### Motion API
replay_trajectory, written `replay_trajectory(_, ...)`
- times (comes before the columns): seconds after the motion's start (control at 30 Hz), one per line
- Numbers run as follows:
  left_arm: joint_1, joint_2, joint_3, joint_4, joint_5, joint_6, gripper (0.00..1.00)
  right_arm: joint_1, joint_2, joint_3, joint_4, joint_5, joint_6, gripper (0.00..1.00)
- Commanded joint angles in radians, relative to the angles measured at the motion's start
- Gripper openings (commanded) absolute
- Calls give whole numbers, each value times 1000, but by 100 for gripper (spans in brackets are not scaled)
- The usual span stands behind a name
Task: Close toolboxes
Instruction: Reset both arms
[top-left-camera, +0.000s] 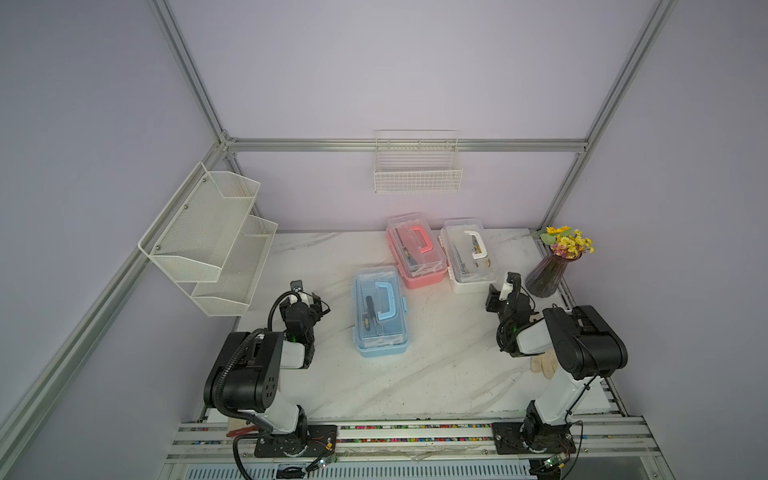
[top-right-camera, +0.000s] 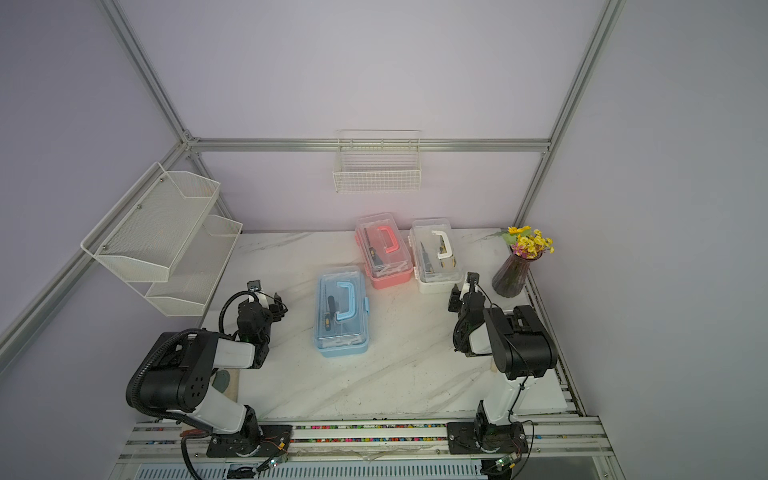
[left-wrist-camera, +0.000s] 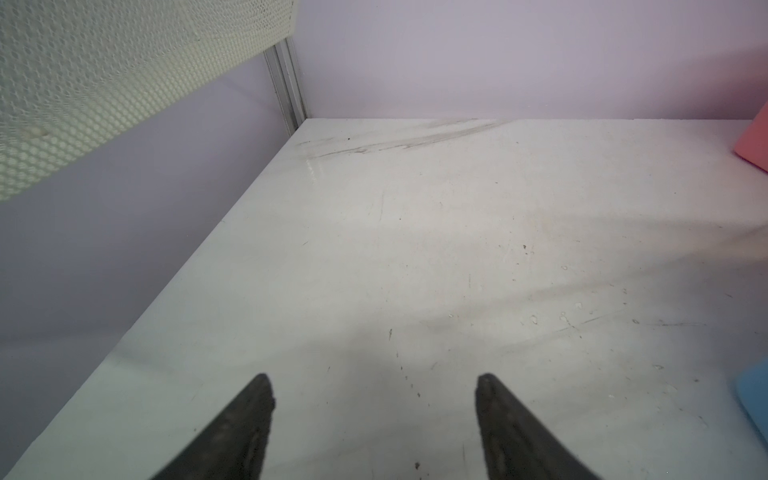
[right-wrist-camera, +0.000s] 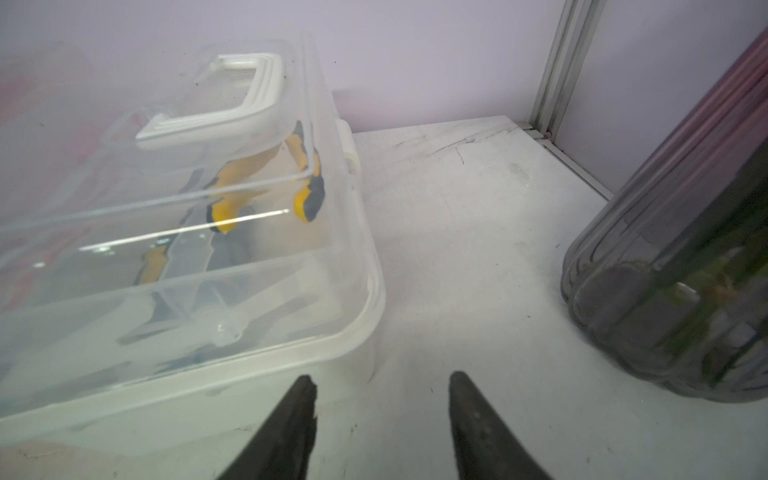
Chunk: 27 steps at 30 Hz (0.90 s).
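Three toolboxes stand on the marble table in both top views, each with its clear lid lying down on its base. The blue toolbox (top-left-camera: 380, 311) (top-right-camera: 341, 311) is nearest, with the pink toolbox (top-left-camera: 415, 249) (top-right-camera: 384, 249) and the white toolbox (top-left-camera: 469, 255) (top-right-camera: 436, 255) behind it. My left gripper (top-left-camera: 316, 302) (left-wrist-camera: 374, 378) is open over bare table to the left of the blue one. My right gripper (top-left-camera: 493, 300) (right-wrist-camera: 380, 378) is open and empty at the white toolbox's (right-wrist-camera: 187, 257) near right corner. Pliers show through that lid.
A dark glass vase (top-left-camera: 544, 278) (right-wrist-camera: 685, 249) with yellow flowers stands close to the right of my right gripper. A white mesh shelf (top-left-camera: 212, 237) (left-wrist-camera: 104, 83) hangs on the left wall and a wire basket (top-left-camera: 417, 170) on the back wall. A glove (top-left-camera: 544, 365) lies under the right arm.
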Motion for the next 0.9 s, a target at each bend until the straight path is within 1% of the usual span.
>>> replay_trajectory(0.0, 1, -10, 15, 43, -20, -13, 100, -4, 0, 14, 48, 3, -11, 97)
replay_trajectory(0.27, 2, -14, 11, 45, -19, -10, 100, -4, -6, 4, 61, -10, -21, 97)
replay_trajectory(0.33, -3, -35, -16, 67, 17, 6, 100, -2, -20, -52, 148, -105, -59, 97)
replay_trajectory(0.37, -12, -41, -39, 101, 1, 9, 100, -2, -28, -90, 209, -152, -78, 97)
replay_trajectory(0.4, -14, -35, -58, 150, -5, 13, 100, -2, -25, -109, 247, -148, -77, 97)
replay_trajectory(0.47, -13, -2, -55, 196, -24, 14, 100, -2, 3, -87, 245, -45, -34, 97)
replay_trajectory(0.5, -12, 11, -34, 179, -29, 16, 100, -2, 6, -61, 208, 17, -8, 97)
replay_trajectory(0.53, -12, 6, -10, 125, -23, 18, 100, -3, -6, -43, 143, 34, 3, 97)
replay_trajectory(0.57, -19, -13, 3, 69, -18, 26, 100, -2, -16, -40, 128, 1, -15, 97)
replay_trajectory(0.6, -33, -38, -13, 64, -22, 28, 100, 0, -14, -56, 164, -73, -49, 97)
replay_trajectory(0.63, -44, -52, -42, 103, -30, 35, 100, 5, -9, -64, 190, -107, -70, 97)
replay_trajectory(0.67, -42, -41, -82, 187, -51, 26, 100, 13, -10, -71, 195, -80, -67, 97)
replay_trajectory(0.7, -37, -10, -92, 255, -102, 1, 100, 13, -7, -62, 184, -44, -55, 97)
replay_trajectory(0.73, -11, 14, -87, 281, -66, -6, 100, 13, 0, -49, 168, 0, -34, 97)
replay_trajectory(0.77, 0, 11, -58, 213, -58, -20, 100, 12, 2, -28, 131, 37, -14, 97)
replay_trajectory(0.8, 4, -19, -5, 58, -58, -40, 100, 13, -2, -11, 96, 50, -16, 97)
replay_trajectory(0.83, 3, -34, 42, -61, -53, -44, 100, 13, -2, 8, 61, 58, -15, 97)
replay_trajectory(0.87, 0, -39, 51, -70, -56, -46, 100, 12, -1, 7, 60, 52, -14, 97)
